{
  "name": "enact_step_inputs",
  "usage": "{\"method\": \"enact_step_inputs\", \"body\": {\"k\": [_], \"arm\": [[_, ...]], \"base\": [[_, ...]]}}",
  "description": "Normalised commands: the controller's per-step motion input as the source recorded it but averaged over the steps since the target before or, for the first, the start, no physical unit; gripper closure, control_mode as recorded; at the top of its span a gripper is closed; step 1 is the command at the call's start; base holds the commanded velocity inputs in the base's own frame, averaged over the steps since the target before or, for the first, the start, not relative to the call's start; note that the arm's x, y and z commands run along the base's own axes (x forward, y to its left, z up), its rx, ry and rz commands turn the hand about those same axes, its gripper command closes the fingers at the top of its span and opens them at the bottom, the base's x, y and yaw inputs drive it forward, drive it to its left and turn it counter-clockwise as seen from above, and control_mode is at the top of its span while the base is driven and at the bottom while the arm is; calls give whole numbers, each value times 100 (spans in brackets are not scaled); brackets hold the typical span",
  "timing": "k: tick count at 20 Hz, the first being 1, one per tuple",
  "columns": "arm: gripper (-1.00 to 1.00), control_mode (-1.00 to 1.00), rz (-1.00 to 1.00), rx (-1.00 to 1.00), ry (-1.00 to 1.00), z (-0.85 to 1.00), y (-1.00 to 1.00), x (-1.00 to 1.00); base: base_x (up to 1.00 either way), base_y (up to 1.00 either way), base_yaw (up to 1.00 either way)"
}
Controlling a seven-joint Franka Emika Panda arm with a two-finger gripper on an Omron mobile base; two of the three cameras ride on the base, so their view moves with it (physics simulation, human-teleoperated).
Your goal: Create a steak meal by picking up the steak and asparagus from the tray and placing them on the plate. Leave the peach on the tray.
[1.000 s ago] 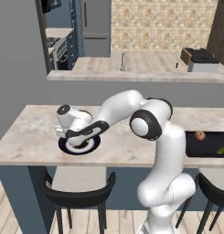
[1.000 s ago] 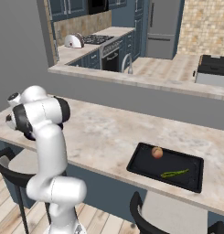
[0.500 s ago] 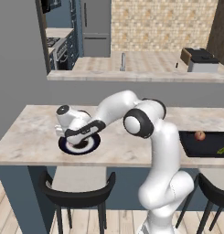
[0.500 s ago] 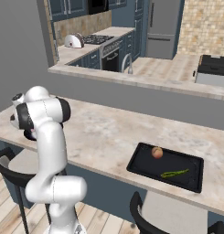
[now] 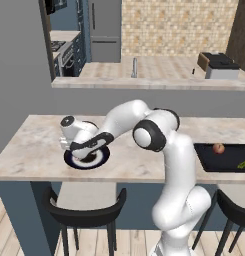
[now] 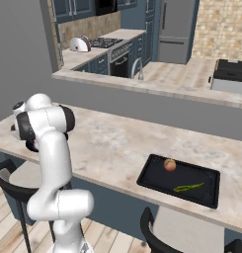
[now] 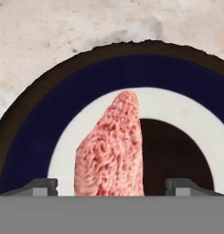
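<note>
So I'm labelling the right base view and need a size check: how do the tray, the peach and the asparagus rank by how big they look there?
Largest to smallest in the right base view:
1. tray, by far the biggest.
2. asparagus, longer than the peach but much thinner.
3. peach, small and round.
The asparagus and peach are close, so that order is unsure.

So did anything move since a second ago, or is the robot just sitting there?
Almost nothing moved. The arm's elbow swung a little, while the tool stays low over the plate with the steak between its open fingers. On the tray, the peach and asparagus lie just where they were.
</note>
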Motion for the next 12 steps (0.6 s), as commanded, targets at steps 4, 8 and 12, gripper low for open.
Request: {"method": "enact_step_inputs", "body": {"k": [4, 8, 12], "arm": [[-100, -100, 0, 0, -9, 37, -3, -18], [-100, -100, 0, 1, -6, 73, -33, -48], [-100, -100, -1, 6, 0, 68, -76, -69]], "base": [[0, 0, 0], [0, 0, 0], [0, 0, 0]]}}
